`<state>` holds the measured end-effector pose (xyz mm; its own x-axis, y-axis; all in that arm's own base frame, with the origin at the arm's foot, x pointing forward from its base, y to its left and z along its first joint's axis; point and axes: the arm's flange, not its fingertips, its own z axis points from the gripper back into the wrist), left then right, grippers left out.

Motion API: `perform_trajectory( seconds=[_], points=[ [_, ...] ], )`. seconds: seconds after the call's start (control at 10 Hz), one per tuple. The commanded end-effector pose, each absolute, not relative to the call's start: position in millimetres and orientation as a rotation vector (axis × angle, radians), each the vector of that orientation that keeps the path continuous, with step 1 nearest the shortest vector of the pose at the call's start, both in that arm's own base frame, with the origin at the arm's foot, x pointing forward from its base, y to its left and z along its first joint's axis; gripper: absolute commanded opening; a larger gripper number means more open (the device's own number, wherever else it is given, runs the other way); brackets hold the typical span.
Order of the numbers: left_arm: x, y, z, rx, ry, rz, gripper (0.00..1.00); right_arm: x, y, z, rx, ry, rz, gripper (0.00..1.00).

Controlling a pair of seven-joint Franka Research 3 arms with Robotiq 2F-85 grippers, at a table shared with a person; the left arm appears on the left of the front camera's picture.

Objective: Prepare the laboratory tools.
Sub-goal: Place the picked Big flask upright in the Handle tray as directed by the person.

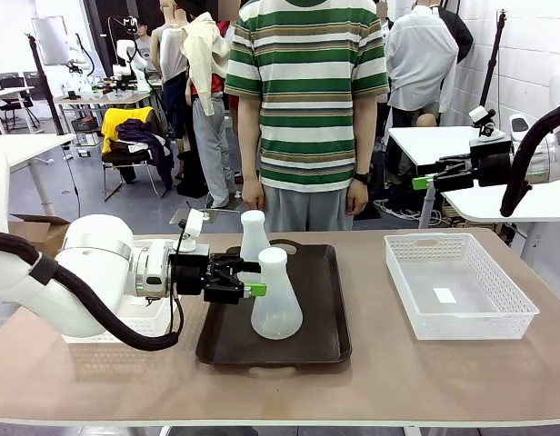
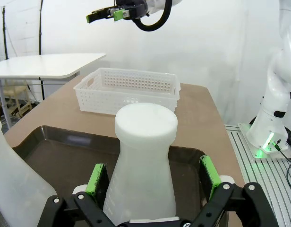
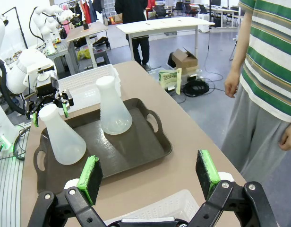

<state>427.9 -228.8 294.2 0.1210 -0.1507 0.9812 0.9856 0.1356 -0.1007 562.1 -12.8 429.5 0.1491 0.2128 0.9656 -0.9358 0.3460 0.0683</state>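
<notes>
Landmark: dark brown tray (image 1: 312,341), lying on the tan table (image 1: 425,381) left of centre.

Left of the tray, a white mesh basket (image 1: 125,322) sits partly hidden behind the left arm. The left gripper (image 1: 248,277) reaches in over the tray's left edge at the neck height of the near flask (image 1: 275,300). Its fingers stand apart, one green pad (image 2: 96,177) on each side of the flask's neck in the left wrist view; contact between pads and flask cannot be told, and the flask stands upright on the tray floor.

The near flask is in the front-middle of the tray. The far flask (image 1: 254,236) stands upright behind it, towards the tray's back left, partly hidden by the gripper. The two flasks are near each other but apart in the right wrist view.

Behind the tray, at the far edge of the table, a person (image 1: 307,109) in a striped shirt stands with both hands hanging down.

Right of the tray, well apart, a second white mesh basket (image 1: 462,313) rests on the table. Above and beyond that, the right gripper (image 1: 421,182) hangs in the air, fingers spread wide, nothing between them.
</notes>
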Motion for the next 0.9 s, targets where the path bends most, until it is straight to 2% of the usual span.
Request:
perform_trajectory(
  seconds=[0.0, 0.8],
  points=[
    [427.7, -228.6, 294.7, -1.06, -1.076, -1.107, 1.0, 561.2, -12.3, 429.2, 0.831, -1.089, 0.992, 1.0],
    [427.7, -228.6, 294.7, -1.06, -1.076, -1.107, 1.0, 561.2, -12.3, 429.2, 0.831, -1.089, 0.992, 1.0]
  ],
)
